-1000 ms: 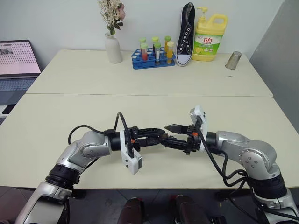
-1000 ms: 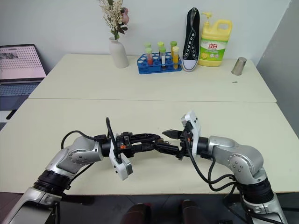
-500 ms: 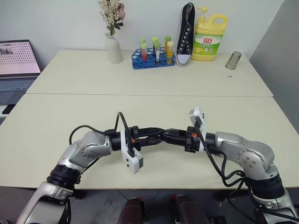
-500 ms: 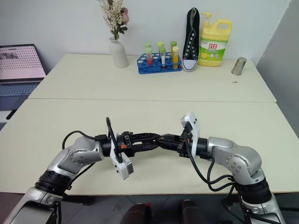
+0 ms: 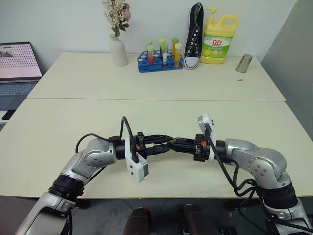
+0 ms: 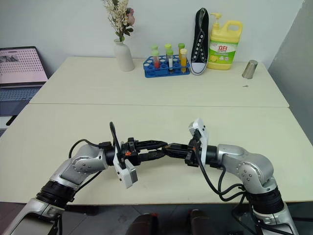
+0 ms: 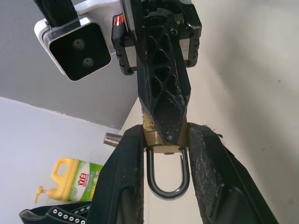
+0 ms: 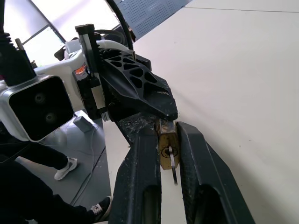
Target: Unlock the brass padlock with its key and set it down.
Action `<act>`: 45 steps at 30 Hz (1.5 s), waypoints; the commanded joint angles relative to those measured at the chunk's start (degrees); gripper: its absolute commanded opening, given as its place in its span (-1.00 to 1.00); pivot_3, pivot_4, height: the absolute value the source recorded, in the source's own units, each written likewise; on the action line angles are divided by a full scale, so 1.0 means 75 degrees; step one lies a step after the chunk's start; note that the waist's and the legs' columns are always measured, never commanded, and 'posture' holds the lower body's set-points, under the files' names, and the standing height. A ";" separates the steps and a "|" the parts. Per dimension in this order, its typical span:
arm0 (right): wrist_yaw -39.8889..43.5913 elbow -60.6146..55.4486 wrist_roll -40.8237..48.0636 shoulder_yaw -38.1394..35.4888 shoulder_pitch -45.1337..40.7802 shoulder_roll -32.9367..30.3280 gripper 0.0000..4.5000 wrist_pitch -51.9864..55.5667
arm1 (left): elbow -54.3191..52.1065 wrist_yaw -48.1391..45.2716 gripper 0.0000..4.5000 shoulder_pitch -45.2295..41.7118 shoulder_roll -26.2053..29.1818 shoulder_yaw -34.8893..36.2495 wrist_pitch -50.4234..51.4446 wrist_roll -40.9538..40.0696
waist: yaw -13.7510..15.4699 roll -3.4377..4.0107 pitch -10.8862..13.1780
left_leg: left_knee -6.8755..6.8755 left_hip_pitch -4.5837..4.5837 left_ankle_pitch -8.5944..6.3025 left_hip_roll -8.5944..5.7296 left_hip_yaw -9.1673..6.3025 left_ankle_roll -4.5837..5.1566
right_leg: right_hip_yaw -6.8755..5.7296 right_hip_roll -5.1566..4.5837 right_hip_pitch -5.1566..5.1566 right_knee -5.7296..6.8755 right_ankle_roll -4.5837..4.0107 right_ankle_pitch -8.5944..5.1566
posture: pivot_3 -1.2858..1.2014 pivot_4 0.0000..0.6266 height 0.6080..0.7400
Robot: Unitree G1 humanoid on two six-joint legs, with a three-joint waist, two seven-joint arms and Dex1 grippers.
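Padlock (image 7: 154, 133) barely shows from the head views, hidden where the two claws meet above the near table (image 5: 58, 127). In the left wrist view we see its brass body largely covered by the right gripper (image 7: 164, 135), only the silver shackle hanging free between the left fingers (image 7: 126, 177). In the right wrist view we see the brass face with the key (image 8: 172, 161) sticking out of the keyhole; the key's head is hard to make out. Left gripper (image 5: 167, 143) is clamped on the padlock body. Right gripper's fingers are closed around the padlock's keyed end; whether they pinch the key or the body we can't tell. Both forearms lie level, pointing at each other, tips meeting mid-air.
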 commanded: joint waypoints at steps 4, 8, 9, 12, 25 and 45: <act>0.0154 -0.0154 0.0190 -0.0257 -0.0078 0.0058 -0.92 -0.0181 | -0.0127 -0.0353 -0.57 0.0111 0.0100 -0.0042 0.0098 -0.0609 | 0.0000 0.0000 0.0000 | 0.0000 0.0000 0.0000 -0.0001 0.0001 0.0000 | 0.0000 0.0000 0.0000 0.0000 0.0002 -0.0001 | 0.03 -0.52 1.00; 0.0125 -0.0158 0.0196 -0.0298 -0.0074 0.0079 -0.92 -0.0175 | -0.0205 -0.0516 -0.16 0.0135 0.0074 0.0010 0.0185 -0.0957 | 0.0001 0.0000 0.0000 | 0.0000 0.0000 0.0000 0.0000 0.0001 0.0000 | 0.0001 0.0001 0.0000 0.0000 0.0002 -0.0001 | 0.03 -0.52 1.00; 0.0117 -0.0161 0.0202 -0.0311 -0.0069 0.0087 -0.92 -0.0169 | -0.0205 -0.0562 0.00 0.0128 0.0071 0.0011 0.0182 -0.0967 | 0.0000 0.0000 0.0000 | 0.0000 0.0000 0.0000 -0.0001 0.0001 0.0000 | 0.0001 0.0001 0.0000 0.0000 0.0002 -0.0001 | 0.03 -0.52 1.00; 0.0104 -0.0165 0.0196 -0.0328 -0.0054 0.0092 -0.92 -0.0163 | -0.0162 -0.0634 0.44 0.0069 0.0055 0.0047 0.0014 -0.0802 | 0.0001 0.0000 0.0000 | 0.0000 0.0000 0.0000 -0.0001 0.0000 0.0000 | 0.0001 0.0001 0.0000 0.0000 0.0003 -0.0002 | 0.03 -0.52 1.00; 0.0189 -0.0072 -0.0049 -0.0690 0.0069 -0.0325 -0.92 -0.0339 | -0.0580 -0.0791 1.00 0.0701 0.0712 0.0828 0.0952 -0.2030 | -0.0003 0.0000 0.0000 | 0.0000 0.0001 0.0000 0.0000 0.0001 0.0000 | 0.0001 0.0001 0.0000 0.0000 0.0003 -0.0002 | 0.03 -0.52 1.00; 0.0253 -0.0648 0.0343 -0.0836 0.0054 -0.0586 -0.92 -0.0357 | -0.1845 -0.2493 -1.00 -0.0389 -0.0606 0.0983 0.9111 -0.5488 | -0.0011 0.0002 0.0002 | 0.0002 0.0001 0.0000 -0.0003 -0.0005 0.0000 | 0.0001 0.0041 0.0002 -0.0001 0.0007 -0.0005 | 0.03 -0.52 1.00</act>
